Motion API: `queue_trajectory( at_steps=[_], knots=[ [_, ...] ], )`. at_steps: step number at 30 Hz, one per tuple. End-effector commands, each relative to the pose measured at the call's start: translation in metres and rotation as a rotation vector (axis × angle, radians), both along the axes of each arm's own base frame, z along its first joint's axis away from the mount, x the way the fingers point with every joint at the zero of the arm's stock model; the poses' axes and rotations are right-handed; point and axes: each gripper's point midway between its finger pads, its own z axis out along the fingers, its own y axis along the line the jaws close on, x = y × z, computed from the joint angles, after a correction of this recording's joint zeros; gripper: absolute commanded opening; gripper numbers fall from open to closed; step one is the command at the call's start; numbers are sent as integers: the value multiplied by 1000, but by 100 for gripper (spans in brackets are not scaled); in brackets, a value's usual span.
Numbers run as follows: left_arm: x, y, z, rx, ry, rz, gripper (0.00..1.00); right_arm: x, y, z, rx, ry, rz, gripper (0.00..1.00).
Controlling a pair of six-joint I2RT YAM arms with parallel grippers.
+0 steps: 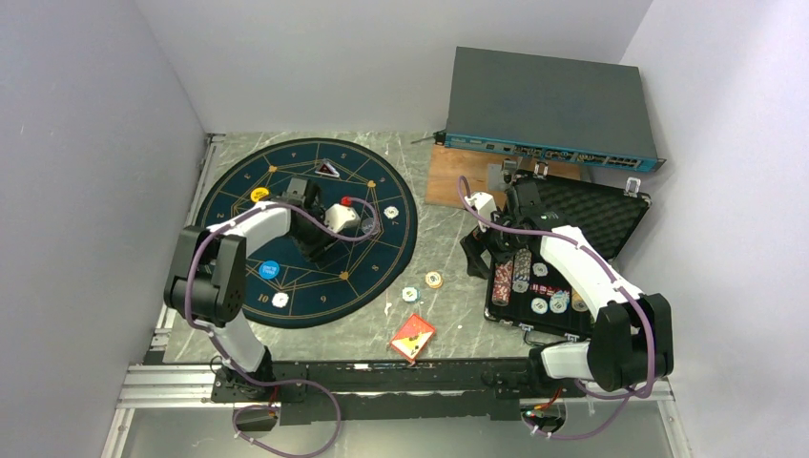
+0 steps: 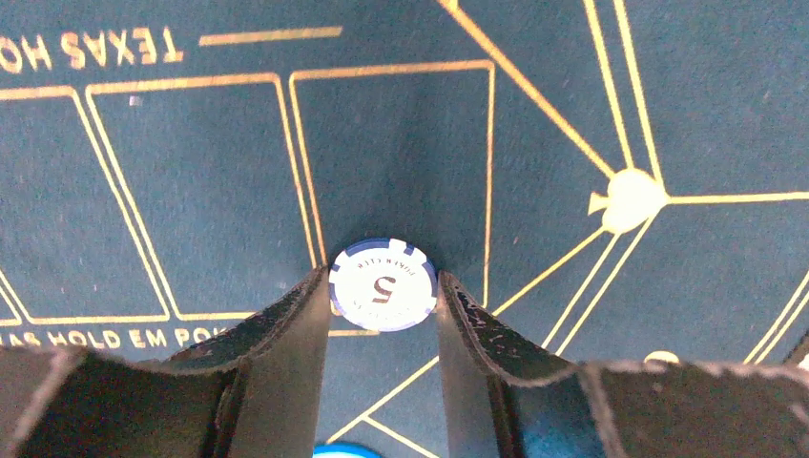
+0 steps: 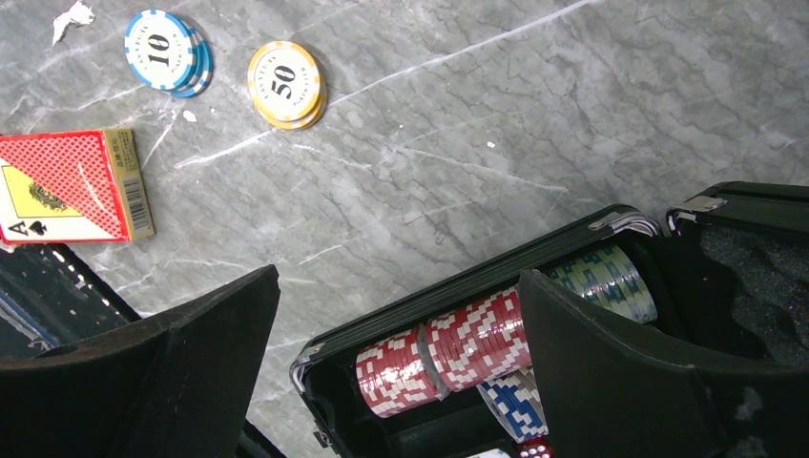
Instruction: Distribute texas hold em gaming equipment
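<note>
A white chip marked 5 lies flat on the mat. Seen from above, a yellow disc sits at the mat's ten o'clock and a blue disc at eight. Off the mat, towards four o'clock, lie a 10 chip, a 50 chip (each seemingly atop another) and a red card pack.

Left gripper straddles the blue-rimmed chip marked 5, flat on the navy mat, fingertips at its edges.
</note>
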Motion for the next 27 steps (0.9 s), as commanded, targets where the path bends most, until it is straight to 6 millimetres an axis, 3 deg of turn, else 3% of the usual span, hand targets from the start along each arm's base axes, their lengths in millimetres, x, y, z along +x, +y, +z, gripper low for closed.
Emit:
queue_trajectory(
  at_steps=[1, 6, 14, 20, 27],
  knots=[
    [10, 22, 35, -30, -43, 41, 35, -1, 3, 2, 8, -12, 25, 100],
    [38, 64, 58, -43, -86, 140, 35, -1, 4, 3, 12, -16, 27, 100],
    [117, 151, 88, -55, -176, 347, 35, -2, 3, 2, 13, -15, 29, 100],
    [170, 204, 79, -73, -208, 481, 35, -2, 3, 0, 10, -6, 30, 100],
    [210, 235, 64, -24, -247, 529, 35, -2, 3, -3, 7, 5, 30, 99]
  ],
)
